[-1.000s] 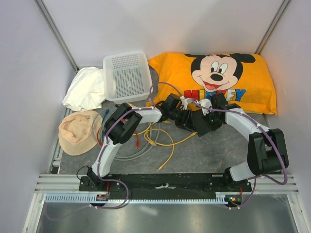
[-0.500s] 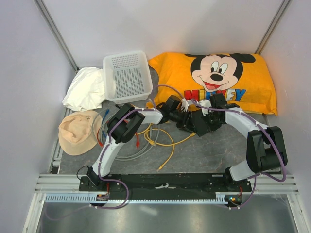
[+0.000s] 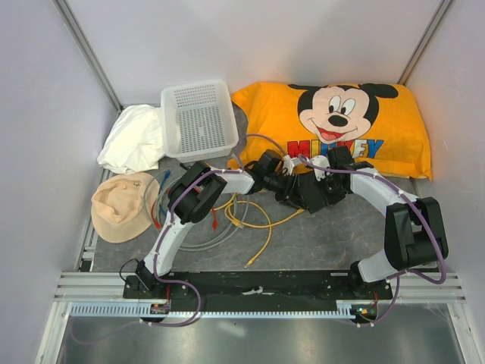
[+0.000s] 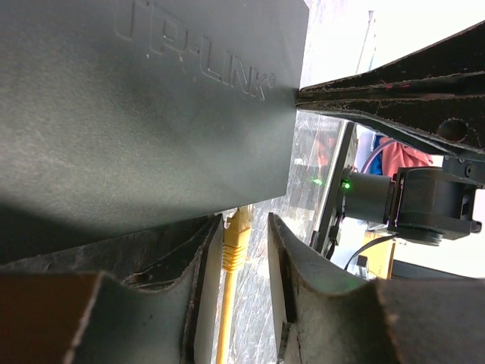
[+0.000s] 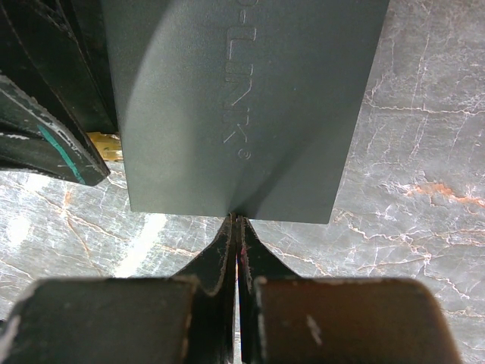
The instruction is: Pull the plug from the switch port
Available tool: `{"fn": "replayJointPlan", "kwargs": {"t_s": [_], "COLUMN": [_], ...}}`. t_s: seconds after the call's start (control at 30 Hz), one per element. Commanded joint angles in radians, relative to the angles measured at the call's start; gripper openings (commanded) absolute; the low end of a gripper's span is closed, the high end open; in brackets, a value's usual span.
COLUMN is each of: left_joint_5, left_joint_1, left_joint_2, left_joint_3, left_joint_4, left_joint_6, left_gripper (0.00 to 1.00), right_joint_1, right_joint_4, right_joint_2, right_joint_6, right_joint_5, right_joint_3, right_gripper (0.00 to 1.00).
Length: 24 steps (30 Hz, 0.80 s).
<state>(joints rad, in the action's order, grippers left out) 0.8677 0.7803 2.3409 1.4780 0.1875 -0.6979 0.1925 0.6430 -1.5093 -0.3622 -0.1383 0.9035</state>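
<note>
Straddling the yellow plug point(image 4: 236, 241) — seated in the switch port, hidden at the black box point(image 4: 151, 114) edge — the left tool point(image 4: 241, 224) was held apart. The right tool point(image 5: 237, 221) was closed together, tips against the box. The plug was judged light, rigid; best gripped by its body.
</note>
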Motion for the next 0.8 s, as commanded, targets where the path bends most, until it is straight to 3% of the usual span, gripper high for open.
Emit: {"fn": "replayJointPlan", "kwargs": {"t_s": [0.0, 0.37, 0.47, 0.5, 0.77], "left_joint_5": [-0.036, -0.107, -0.127, -0.134, -0.087], "left_joint_1": [0.007, 0.027, 0.034, 0.037, 0.034], "left_joint_2": [0.028, 0.031, 0.024, 0.023, 0.021], "left_joint_3": [-0.004, 0.025, 0.030, 0.031, 0.012], "left_joint_4": [-0.052, -0.109, -0.126, -0.129, -0.126], "left_joint_6": [0.035, 0.043, 0.054, 0.058, 0.107], "left_gripper": [0.35, 0.25, 0.11, 0.02, 0.02], "right_joint_1": [-0.001, -0.001, -0.001, -0.001, -0.001], "right_joint_4": [-0.022, -0.029, -0.029, -0.029, -0.031], "right_joint_2": [-0.015, -0.019, -0.022, -0.019, -0.017], "right_joint_6": [0.009, 0.009, 0.009, 0.009, 0.006], "right_joint_5": [-0.015, -0.012, -0.012, -0.012, -0.001], "right_joint_3": [0.009, 0.008, 0.006, 0.006, 0.000], "right_gripper": [0.01, 0.02, 0.02, 0.02, 0.02]}}
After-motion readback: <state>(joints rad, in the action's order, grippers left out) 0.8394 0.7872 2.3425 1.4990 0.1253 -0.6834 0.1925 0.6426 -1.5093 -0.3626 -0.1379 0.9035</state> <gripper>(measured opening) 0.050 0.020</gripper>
